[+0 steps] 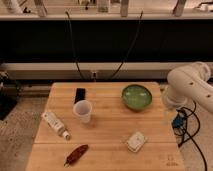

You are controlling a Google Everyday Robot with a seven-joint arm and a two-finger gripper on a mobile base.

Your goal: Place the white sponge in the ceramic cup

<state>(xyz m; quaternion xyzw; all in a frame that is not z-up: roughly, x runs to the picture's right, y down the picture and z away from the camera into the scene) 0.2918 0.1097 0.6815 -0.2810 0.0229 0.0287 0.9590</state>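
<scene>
The white sponge (pixel 136 141) lies flat on the wooden table (pixel 107 130), near its front right. The white ceramic cup (pixel 83 110) stands upright left of the middle, well apart from the sponge. My arm (pixel 191 84) is folded just off the table's right edge. My gripper (pixel 176 120) is out of view, touching nothing on the table.
A green bowl (pixel 137 96) sits at the back right. A black flat object (pixel 80 95) lies behind the cup. A white bottle (pixel 55 124) lies at the left, and a reddish-brown pepper-like item (pixel 76 155) near the front left. Cables (pixel 192 135) hang off to the right.
</scene>
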